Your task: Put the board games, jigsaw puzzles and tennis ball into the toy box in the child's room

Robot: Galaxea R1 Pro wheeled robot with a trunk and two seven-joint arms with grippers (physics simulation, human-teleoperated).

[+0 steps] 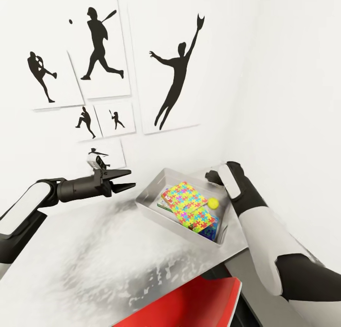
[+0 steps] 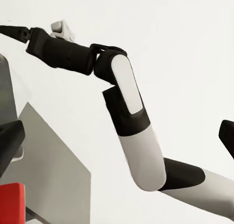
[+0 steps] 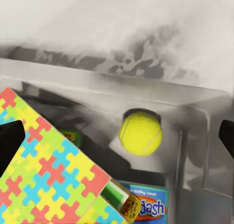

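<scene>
— What's in the tub?

— The toy box (image 1: 150, 204) sits at the far right corner of the desk (image 1: 85, 251), close to the wall. Largest inside are the jigsaw puzzles (image 1: 188, 203): I count two bright patterned boxes, stacked at a tilt across the middle. A green-and-white board game (image 1: 164, 204) shows under their left edge, and a blue one (image 1: 210, 229) pokes out at the near end. I can only make out two games; more may be hidden beneath. In the right wrist view the blue box (image 3: 148, 203) carries lettering ending in "ash", and a green box edge (image 3: 118, 197) lies under the puzzle (image 3: 48, 175).

— And the ball?

— One tennis ball (image 1: 213, 203), at the right side of the tub, just beside the puzzles. In the right wrist view it (image 3: 140, 133) is over the grey floor of the box (image 3: 195, 136); whether it touches I cannot tell.

— The desk, the room?

— Pale grey mottled top, white walls meeting in a corner, six black baseball silhouette pictures (image 1: 173, 76) on the left wall. Something red (image 1: 189, 303) sticks out below the desk's near edge.

— The arms?

— The left gripper (image 1: 124, 179) hovers over the desk just left of the tub, fingers spread, holding nothing. The right gripper (image 1: 214, 179) hangs above the tub's far right end; its dark fingertips (image 3: 10, 143) stand wide apart at the edges of its own camera's view, nothing between them.
</scene>
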